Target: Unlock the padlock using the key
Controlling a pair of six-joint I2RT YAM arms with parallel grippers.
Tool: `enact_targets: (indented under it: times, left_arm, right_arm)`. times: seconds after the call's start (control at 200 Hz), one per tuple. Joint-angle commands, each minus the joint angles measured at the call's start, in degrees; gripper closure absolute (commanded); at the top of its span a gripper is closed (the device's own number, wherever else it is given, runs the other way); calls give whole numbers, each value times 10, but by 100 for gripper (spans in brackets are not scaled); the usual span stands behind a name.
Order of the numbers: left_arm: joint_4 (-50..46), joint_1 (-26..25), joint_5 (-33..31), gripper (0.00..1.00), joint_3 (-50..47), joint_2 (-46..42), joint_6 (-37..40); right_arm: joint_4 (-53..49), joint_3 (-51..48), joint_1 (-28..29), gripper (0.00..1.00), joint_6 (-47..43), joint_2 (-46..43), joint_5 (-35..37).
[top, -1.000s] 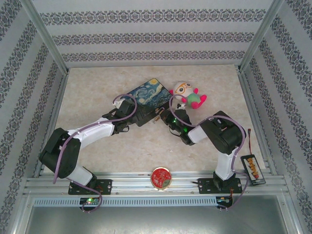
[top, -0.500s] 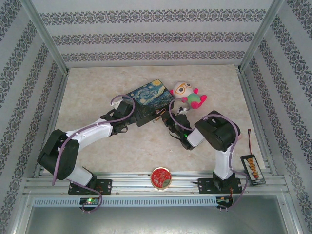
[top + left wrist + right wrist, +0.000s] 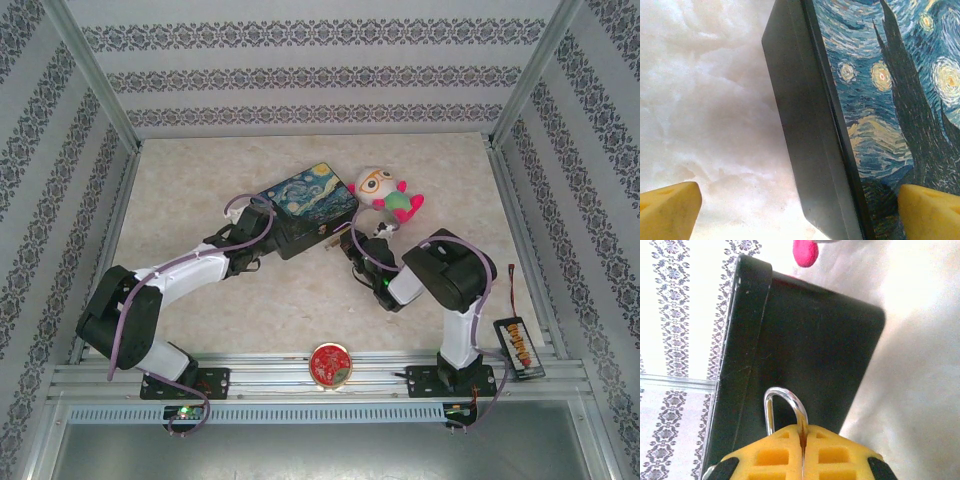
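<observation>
The padlock (image 3: 785, 405) shows its silvery shackle arching out past my right gripper (image 3: 802, 429). That gripper is shut on it, with one shackle leg running into the seam between the yellow fingers (image 3: 840, 450). The brass body is hidden behind the fingers. From above, the padlock (image 3: 333, 238) and right gripper (image 3: 346, 245) sit at the near right corner of the starry-night tin box (image 3: 305, 203). My left gripper (image 3: 800, 212) is open, its yellow fingertips (image 3: 670, 210) wide apart astride the box's dark side wall (image 3: 810, 150). From above, the left gripper (image 3: 283, 236) rests at the box's left end. The key is hidden.
A plush doll (image 3: 385, 197) lies just right of the box, and its pink foot (image 3: 806, 252) is close by. A round red tin (image 3: 330, 363) sits at the near edge between the arm bases. A battery holder (image 3: 520, 345) is on the right rail. Patterned walls enclose the table.
My right arm's forearm has swung a little to the left, keeping the gripper shut at the box's corner. The left arm and the box have hardly moved.
</observation>
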Motion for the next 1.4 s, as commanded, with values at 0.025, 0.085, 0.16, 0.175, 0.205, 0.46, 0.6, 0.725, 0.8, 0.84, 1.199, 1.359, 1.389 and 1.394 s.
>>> enact_targets:
  times: [0.025,0.085,0.16,0.175,0.205,0.46,0.6,0.725,0.8,0.84,1.199,1.359,1.389,1.394]
  left_arm:
    - [-35,37,-16,7,-16,5,8]
    - [-33,49,-7,8,-10,10,14]
    - [-33,64,6,10,0,20,19]
    - [-34,67,8,10,2,21,20]
    - [-35,71,13,11,5,25,23]
    - [-43,106,27,18,39,52,47]
    - [-34,127,49,21,63,75,57]
    - [-34,138,68,22,95,102,65]
    - [-40,141,74,19,115,116,70]
    - [-42,142,75,16,124,122,72]
    - [-61,147,91,1,131,76,70]
    - [-59,148,86,1,81,5,54]
    - [-57,147,84,1,71,-12,50]
    - [-57,148,83,1,68,-14,50]
  right_arm:
    - [1,-26,-1,100,-40,-64,11]
    - [-14,-38,0,100,-53,-91,6]
    - [-46,-48,0,100,-71,-126,-4]
    - [-55,-50,0,100,-76,-134,-7]
    - [-75,-52,0,100,-85,-150,-13]
    - [-376,-49,4,100,-191,-342,-27]
    - [-570,-16,2,100,-262,-443,-30]
    - [-669,3,-10,100,-295,-490,-65]
    - [-711,12,-16,100,-305,-501,-90]
    - [-724,16,-20,100,-308,-501,-106]
    - [-691,70,-16,100,-335,-396,-264]
    - [-648,105,-10,100,-333,-324,-332]
    - [-638,113,-10,100,-330,-312,-346]
    - [-636,114,-10,100,-330,-310,-350]
